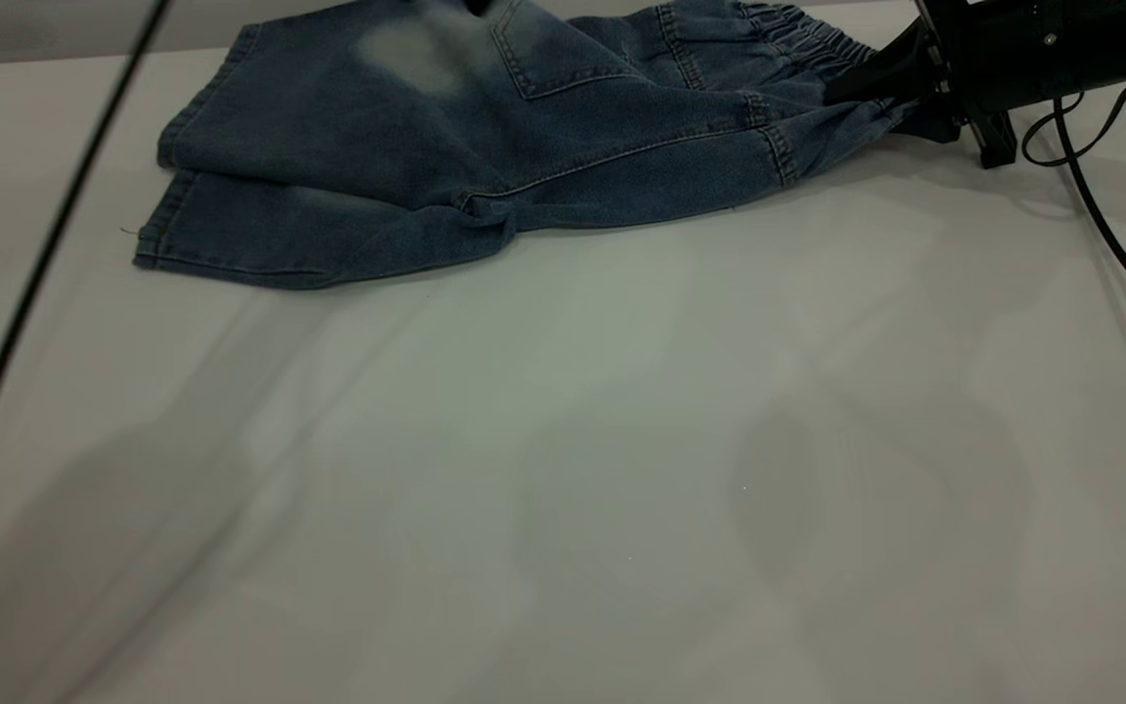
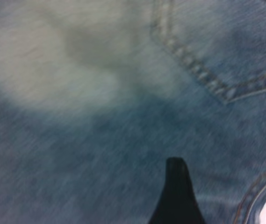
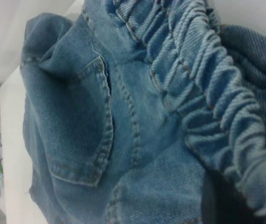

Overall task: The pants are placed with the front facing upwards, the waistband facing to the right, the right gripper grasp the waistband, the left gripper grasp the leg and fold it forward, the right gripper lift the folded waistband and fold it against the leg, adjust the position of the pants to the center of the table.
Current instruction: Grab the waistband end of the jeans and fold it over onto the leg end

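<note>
The blue denim pants (image 1: 446, 147) lie folded lengthwise at the far side of the table (image 1: 563, 440), legs to the left, a back pocket (image 1: 563, 54) facing up. The puckered waistband (image 1: 802, 34) is at the right. My right gripper (image 1: 881, 88) is shut on the waistband's near end, and the cloth is drawn taut toward it. In the right wrist view the waistband (image 3: 207, 84) and pocket (image 3: 81, 126) fill the picture. My left gripper (image 1: 478, 5) hangs over the pants at the top edge. Its black tip (image 2: 176, 191) hovers close above denim beside a pale faded patch (image 2: 53, 60).
A thin black cable (image 1: 35, 284) runs slantwise across the left side. Another cable (image 1: 1101, 215) trails from the right arm over the table's right side. The pants' hems (image 1: 157, 220) lie near the far left.
</note>
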You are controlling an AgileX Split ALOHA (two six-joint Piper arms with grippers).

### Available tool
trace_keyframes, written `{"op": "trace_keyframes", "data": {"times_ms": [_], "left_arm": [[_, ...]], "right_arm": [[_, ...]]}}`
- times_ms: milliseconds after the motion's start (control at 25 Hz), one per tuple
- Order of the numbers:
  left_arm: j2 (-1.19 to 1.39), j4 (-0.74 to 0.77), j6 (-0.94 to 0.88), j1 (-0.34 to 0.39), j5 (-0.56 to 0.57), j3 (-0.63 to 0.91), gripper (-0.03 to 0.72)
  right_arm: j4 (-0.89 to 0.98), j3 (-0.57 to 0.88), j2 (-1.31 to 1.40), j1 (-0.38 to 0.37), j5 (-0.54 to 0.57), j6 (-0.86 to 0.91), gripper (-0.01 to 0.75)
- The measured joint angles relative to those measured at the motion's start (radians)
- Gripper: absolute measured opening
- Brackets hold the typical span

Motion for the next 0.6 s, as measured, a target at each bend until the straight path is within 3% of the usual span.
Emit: {"op": "trace_keyframes", "data": {"times_ms": [160, 600], "left_arm": [[0.093, 0.006, 0.001, -0.035, 0.015, -0.102, 0.475], [0.198, 0.063, 0.003, -0.057, 0.013, -0.106, 0.475]], "right_arm": [[0.000, 0.000, 0.000, 0.000, 0.001, 0.000, 0.115], [-0.014, 0.000, 0.000, 0.000, 0.004, 0.012, 0.115]]}}
